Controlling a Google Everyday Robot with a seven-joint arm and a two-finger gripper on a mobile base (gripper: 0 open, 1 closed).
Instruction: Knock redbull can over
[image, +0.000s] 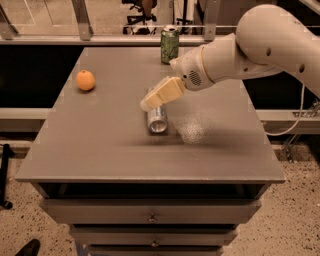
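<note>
The redbull can, slim and silver-grey, lies on its side near the middle of the grey table, its shiny end facing the front edge. My gripper, with cream-coloured fingers, hangs just above the can's far end and partly hides it. The white arm reaches in from the upper right.
A green can stands upright at the table's far edge. An orange sits at the left of the table. Drawers are below the front edge. A glass railing runs behind the table.
</note>
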